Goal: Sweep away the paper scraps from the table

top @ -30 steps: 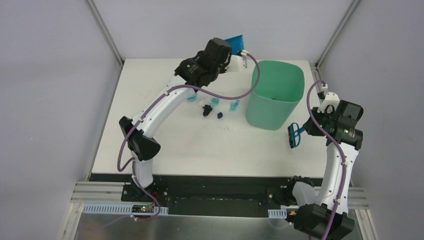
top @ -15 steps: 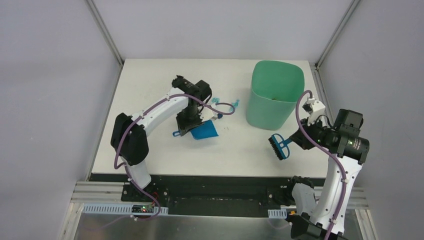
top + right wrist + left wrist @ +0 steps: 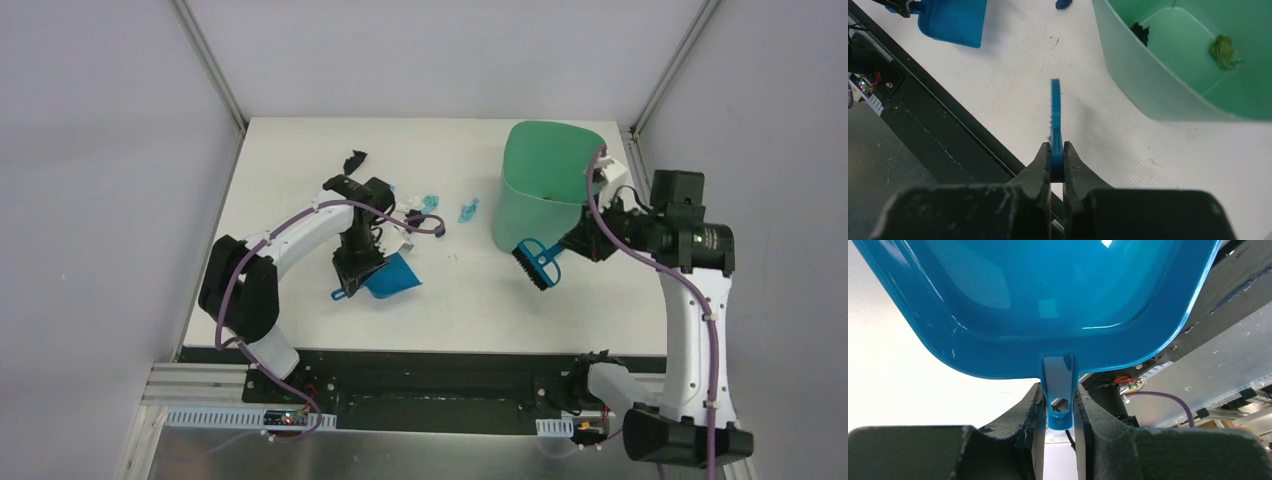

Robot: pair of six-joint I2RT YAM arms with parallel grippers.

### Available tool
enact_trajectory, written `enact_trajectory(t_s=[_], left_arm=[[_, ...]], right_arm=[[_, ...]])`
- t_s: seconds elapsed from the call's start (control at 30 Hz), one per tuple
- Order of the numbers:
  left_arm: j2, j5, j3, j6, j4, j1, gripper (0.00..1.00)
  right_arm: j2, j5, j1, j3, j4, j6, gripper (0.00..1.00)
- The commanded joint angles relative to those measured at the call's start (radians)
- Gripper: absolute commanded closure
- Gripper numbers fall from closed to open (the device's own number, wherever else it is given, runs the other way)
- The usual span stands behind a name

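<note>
At the centre-left of the overhead view, the left pincer [image 3: 1060, 407] pinches the handle of the blue dustpan [image 3: 1048, 300], jaws pressed against both sides of it. The pan is held low over the white counter [image 3: 480, 300] with its mouth toward the right of the frame; whether its lip touches cannot be told. Above it in the frame the paper scraps [image 3: 430, 204] lie loose. Teal and white bits sit just beyond the pan-holding arm, one teal bit is nearer the green bin [image 3: 545, 205], and a black one lies apart toward the upper left. At the right, the right pincer [image 3: 1057, 162] is clamped on the blue hand brush [image 3: 533, 264], whose bristles hang beside the bin's front wall, well apart from the scraps. A black and a green scrap already sit in the bin. The step in hand appears to be lining up pan and brush for a sweep. Next, the brush likely needs to reach the far side of the scraps, bristles on the counter, with the pan's lip turned to face them.
</note>
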State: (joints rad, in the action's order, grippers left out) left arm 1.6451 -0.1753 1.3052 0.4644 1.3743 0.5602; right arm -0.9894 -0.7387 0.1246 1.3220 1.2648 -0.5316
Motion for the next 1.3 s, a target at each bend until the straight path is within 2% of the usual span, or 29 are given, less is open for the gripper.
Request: enact_trajectory(t_s=[0.0,0.17,0.33,0.47,0.67,0.83,1.07,1.27], left_arm=[[-0.026,0.029,-0.033,-0.023,-0.071,-0.024,1.0],[-0.06,0.155,-0.049,-0.026,-0.109,-0.059,1.0],[-0.106,0.201,-0.101,0.004,-0.106,-0.07,1.0],[-0.112,0.227,-0.145,0.018,-0.119,-0.074,1.0],[-0.089,0.198,-0.154,0.019,-0.148,-0.074,1.0],[-0.039,0.177,-0.143,0.022,-0.162,-0.074,1.0],[0.032,0.077,-0.11,-0.005,-0.16,-0.069,1.0],[0.061,0.065,-0.081,-0.009,-0.156,-0.039,1.0]], right_arm=[[-0.095,0.163,-0.224,0.1,-0.157,0.109,1.0],[-0.251,0.217,-0.367,0.183,-0.192,0.118,1.0],[-0.457,0.361,-0.454,0.339,-0.259,0.2,1.0],[-0.568,0.551,-0.556,0.398,-0.342,0.219,1.0],[-0.65,0.799,-0.544,0.361,-0.439,0.278,1.0],[-0.64,0.892,-0.497,0.299,-0.548,0.301,1.0],[-0.762,0.871,-0.522,0.381,-0.59,0.27,1.0],[-0.93,0.908,-0.572,0.481,-0.601,0.242,1.0]])
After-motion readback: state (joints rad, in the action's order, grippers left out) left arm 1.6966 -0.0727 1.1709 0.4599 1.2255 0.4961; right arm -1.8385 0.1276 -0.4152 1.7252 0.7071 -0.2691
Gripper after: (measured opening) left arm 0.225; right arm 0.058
